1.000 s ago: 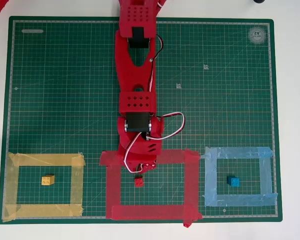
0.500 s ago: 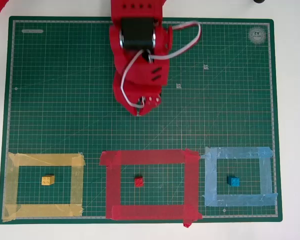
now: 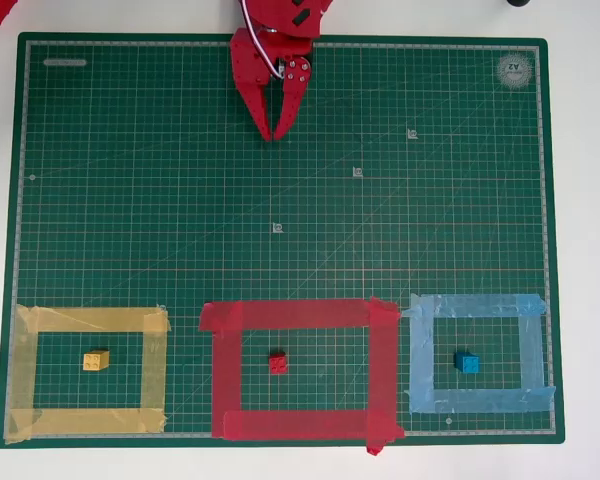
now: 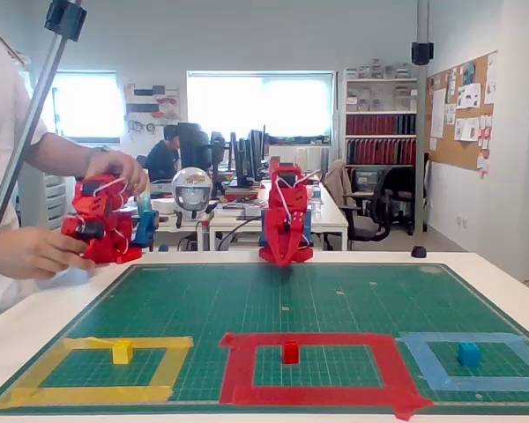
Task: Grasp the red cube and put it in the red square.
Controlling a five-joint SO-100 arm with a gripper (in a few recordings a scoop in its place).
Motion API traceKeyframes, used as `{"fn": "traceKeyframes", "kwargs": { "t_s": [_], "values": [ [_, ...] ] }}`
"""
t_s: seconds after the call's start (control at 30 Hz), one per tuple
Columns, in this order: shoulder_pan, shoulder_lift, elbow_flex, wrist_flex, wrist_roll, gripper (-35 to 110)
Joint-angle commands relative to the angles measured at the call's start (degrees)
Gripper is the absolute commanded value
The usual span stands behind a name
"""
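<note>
Red cube (image 3: 278,362) inside red square (image 3: 298,315).

The red cube (image 3: 278,362) sits flat inside the red square (image 3: 384,365).

Overhead looks straight down; fixed low, front-facing; both share mat (image 3: 130,200)

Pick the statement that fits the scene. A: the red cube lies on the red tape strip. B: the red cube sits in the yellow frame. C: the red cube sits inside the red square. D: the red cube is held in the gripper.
C: the red cube rests on green mat enclosed by the red square, far from the gripper.
</note>
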Motion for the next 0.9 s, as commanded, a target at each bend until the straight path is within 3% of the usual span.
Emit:
{"fn": "traceKeyframes", "kwargs": {
  "t_s": [0.0,0.33,0.87],
  "values": [
    [1.6,9.5,6.7,1.1,-1.6,0],
    [3.7,22.2,6.7,27.6,-1.3,0],
    [3.3,22.2,6.7,27.8,-1.1,0]
  ]
}}
